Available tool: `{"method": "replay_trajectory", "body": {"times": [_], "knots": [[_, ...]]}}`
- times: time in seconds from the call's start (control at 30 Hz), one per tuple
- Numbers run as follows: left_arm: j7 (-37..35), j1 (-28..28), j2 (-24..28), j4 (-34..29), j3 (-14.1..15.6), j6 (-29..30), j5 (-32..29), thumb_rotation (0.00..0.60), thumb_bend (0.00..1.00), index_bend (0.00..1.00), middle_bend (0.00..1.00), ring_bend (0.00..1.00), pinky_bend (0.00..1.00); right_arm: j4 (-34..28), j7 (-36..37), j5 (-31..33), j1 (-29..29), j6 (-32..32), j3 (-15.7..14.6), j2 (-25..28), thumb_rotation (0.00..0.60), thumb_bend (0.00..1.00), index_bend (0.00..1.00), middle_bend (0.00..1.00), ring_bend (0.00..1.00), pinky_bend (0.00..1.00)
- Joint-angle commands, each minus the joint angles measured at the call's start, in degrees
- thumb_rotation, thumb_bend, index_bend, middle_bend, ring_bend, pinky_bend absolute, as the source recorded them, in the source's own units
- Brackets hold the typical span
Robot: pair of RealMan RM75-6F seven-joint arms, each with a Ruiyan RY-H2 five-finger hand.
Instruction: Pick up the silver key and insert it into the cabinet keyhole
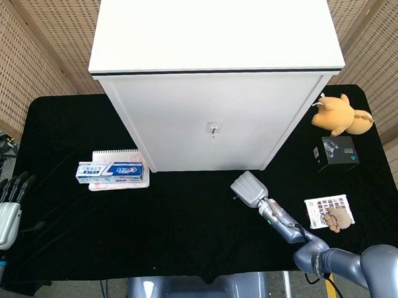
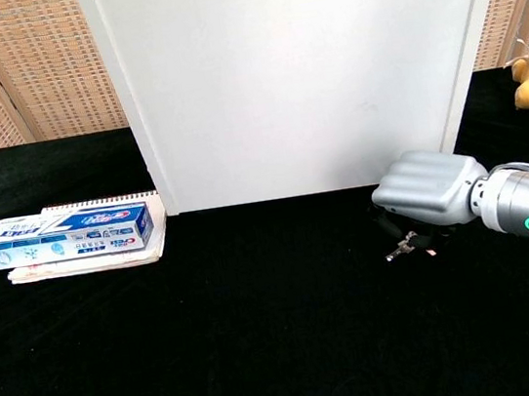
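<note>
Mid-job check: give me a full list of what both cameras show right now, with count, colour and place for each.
White cabinet: one, back centre of the black table.
Cabinet keyhole: one, silver, centre of the front panel.
Silver key: one, on the table under the right hand's fingers.
Toothpaste box: one, blue and white, on a spiral notebook, left of the cabinet.
Yellow plush toy: one, right of the cabinet.
Small black box: one, in front of the plush.
Printed card: one, white, right edge, small brown figure on it.
Left hand: grey, off the table's left edge.
Right hand: grey, over the key.
</note>
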Motion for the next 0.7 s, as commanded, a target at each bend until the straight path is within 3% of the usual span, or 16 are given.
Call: {"method": "replay_trajectory", "body": {"times": [0.03, 0.7], "knots": [[0.1, 0.0, 0.0, 0.0, 0.0, 0.0, 0.0, 0.6, 0.0, 0.0, 0.0, 0.0, 0.0, 0.2, -0.2, 0.2, 0.0, -0.1, -0.1, -0.2, 0.6, 0.53, 0.56, 0.98, 1.0, 1.0], [0.3, -0.1, -0.1, 0.0, 0.1, 0.0, -0.1, 0.6, 0.0, 0.0, 0.0, 0.0, 0.0, 2.3, -0.3, 1.3, 0.1, -0.1, -0.9, -1.5, 0.6, 0.54, 0.58, 0.98, 1.0, 1.0]]}}
